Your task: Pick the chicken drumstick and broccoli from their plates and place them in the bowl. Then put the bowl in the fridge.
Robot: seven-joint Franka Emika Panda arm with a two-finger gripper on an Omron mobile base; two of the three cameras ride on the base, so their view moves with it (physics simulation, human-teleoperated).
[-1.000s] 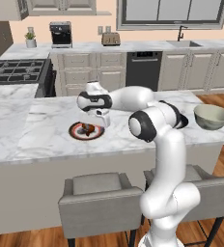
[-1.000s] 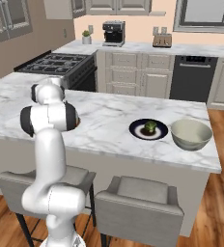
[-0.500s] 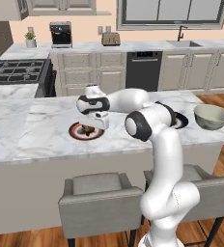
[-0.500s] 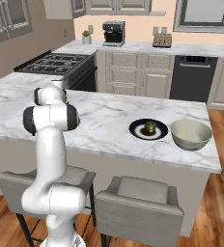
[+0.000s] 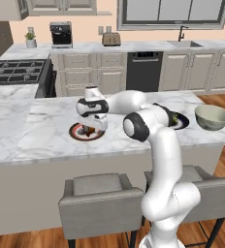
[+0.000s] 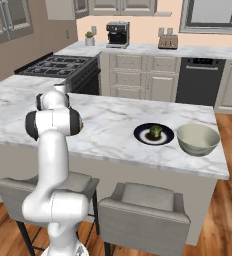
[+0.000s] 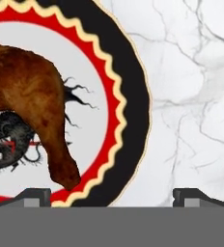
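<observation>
The reddish-brown chicken drumstick (image 7: 32, 96) lies on the red-rimmed plate (image 7: 133, 96) on the island's left part. My gripper (image 5: 91, 128) hangs open just above this plate (image 5: 75, 132), pointing down. In the hand view the drumstick's thin end reaches toward the left fingertip (image 7: 34, 195), and bare marble lies before the right one. The dark green broccoli (image 6: 155, 131) sits on the dark plate (image 6: 143, 136) further right. Beside it stands the grey-green bowl (image 6: 198, 138), also seen at the island's right end (image 5: 212, 116). The fridge is out of view.
Two grey stools (image 5: 97, 201) stand at the island's near edge. Behind the island run a stove (image 5: 17, 72), cabinets, a dishwasher (image 5: 144, 70) and a sink counter. Bare marble (image 6: 113, 117) lies between the two plates.
The hand has sunk a little closer to the red-rimmed plate. Its fingers have stayed open, and nothing else has moved.
</observation>
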